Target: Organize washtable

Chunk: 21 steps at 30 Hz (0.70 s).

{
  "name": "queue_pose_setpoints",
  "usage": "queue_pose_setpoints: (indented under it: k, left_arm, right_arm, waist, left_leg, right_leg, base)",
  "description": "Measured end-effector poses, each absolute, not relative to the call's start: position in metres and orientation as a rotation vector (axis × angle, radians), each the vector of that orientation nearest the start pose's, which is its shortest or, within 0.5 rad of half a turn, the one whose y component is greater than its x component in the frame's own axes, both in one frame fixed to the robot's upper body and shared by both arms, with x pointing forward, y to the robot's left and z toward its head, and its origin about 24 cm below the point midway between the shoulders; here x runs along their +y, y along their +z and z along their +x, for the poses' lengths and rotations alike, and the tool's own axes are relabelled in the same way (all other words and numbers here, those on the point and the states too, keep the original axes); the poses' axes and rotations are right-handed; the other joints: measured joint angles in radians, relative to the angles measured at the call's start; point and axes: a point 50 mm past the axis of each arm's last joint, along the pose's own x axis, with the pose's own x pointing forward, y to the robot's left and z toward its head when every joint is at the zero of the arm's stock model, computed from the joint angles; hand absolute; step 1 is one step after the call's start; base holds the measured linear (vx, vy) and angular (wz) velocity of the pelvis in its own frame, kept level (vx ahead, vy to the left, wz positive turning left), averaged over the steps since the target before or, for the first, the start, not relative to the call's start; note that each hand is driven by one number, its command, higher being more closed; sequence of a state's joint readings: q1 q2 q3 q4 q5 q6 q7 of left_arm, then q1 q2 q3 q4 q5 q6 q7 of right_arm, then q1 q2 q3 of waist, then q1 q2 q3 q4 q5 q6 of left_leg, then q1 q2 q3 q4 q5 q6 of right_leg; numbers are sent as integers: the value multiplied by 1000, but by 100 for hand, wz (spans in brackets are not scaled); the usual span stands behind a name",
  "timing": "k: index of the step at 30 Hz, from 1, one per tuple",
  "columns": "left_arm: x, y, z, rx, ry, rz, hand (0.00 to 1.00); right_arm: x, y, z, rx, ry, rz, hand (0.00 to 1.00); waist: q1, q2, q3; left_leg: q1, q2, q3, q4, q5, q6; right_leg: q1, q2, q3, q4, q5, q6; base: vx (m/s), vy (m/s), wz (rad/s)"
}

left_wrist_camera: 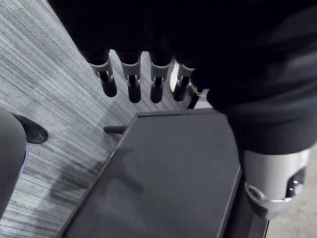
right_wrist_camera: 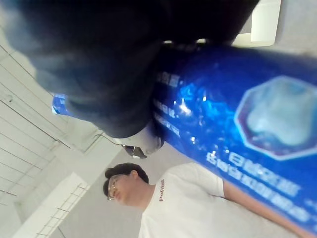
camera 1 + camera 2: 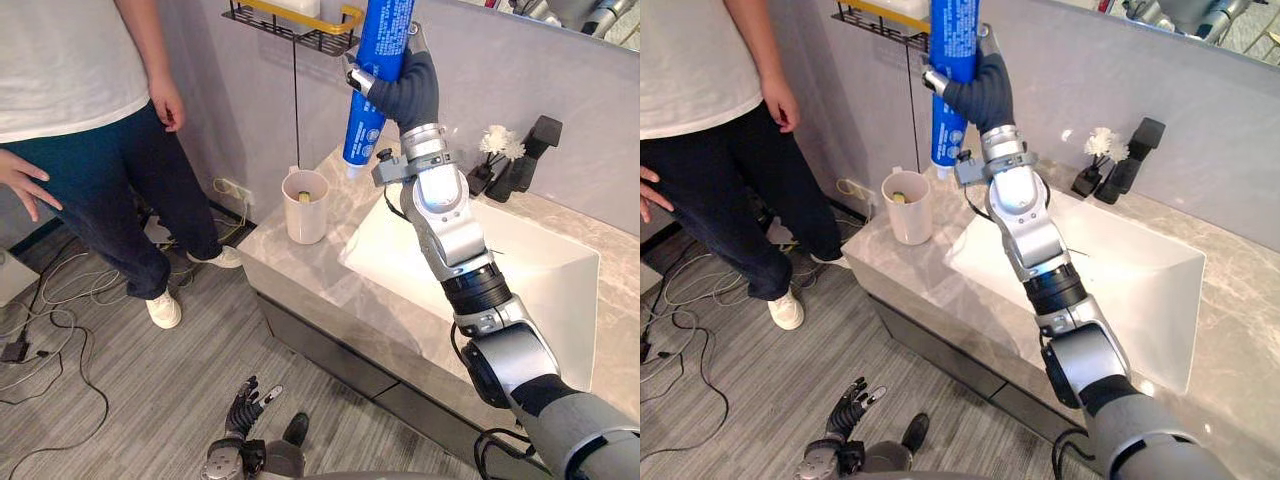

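Mid-transfer: my right hand (image 3: pixel 408 92), fingers curled round a glossy blue toothpaste tube (image 3: pixel 365 125), holds it upright, white cap down, high above the veined marble washtable (image 3: pixel 300 275) and beside the black wire shelf (image 3: pixel 300 35). Next, I judge, the soft tube needs lowering squarely into the cream cup (image 3: pixel 306 210) or onto the shelf. My left hand (image 3: pixel 243 405) hangs slack-fingered near the floor.

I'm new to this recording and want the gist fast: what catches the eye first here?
A big blue tube stands out, gripped upright in the right hand, high above the counter and close to the black wire shelf on the wall. A person in a white shirt stands on the floor at the left, and a white cup sits on the counter's corner beside the sink.
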<state>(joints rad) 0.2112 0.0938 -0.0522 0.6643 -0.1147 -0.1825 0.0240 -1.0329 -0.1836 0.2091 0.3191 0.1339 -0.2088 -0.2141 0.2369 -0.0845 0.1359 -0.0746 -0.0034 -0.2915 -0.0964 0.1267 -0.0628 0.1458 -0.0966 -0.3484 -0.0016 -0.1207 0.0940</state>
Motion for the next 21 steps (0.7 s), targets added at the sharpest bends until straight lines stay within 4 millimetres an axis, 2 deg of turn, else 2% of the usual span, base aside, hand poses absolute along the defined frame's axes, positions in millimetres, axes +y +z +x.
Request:
queue_pose_setpoints:
  k: [5,12,18,21]
  left_arm:
    - [179,-117,139,677,73,9,0]
    - [179,-115,146,659,71,13,0]
    - [178,-114,150,649,69,14,0]
    - [178,-114,151,647,68,15,0]
  right_arm:
    - [-68,294,356,-821,183,-80,100]
    - [-67,295,361,-793,175,-93,100]
    - [-68,288,368,-743,160,-117,100]
    - [-67,285,370,-727,160,-120,100]
  waist:
    - [27,-1,5]
    - [30,-2,43]
    - [50,-1,51]
    - [52,-1,55]
  left_leg:
    - [-14,1,-10,0,1,-2]
    - [-28,-1,-36,1,5,-7]
    - [-38,-3,-49,1,5,-7]
    - [-39,-4,-55,1,5,-8]
  right_leg:
    - [-10,3,-9,6,-9,-1]
    - [-13,7,-38,5,-13,-1]
    - [-17,8,-53,6,-18,-1]
    - [-17,8,-58,11,-23,-1]
  base:
    - [5,-23,6]
    - [3,-32,11]
    - [10,-28,7]
    - [-1,-27,6]
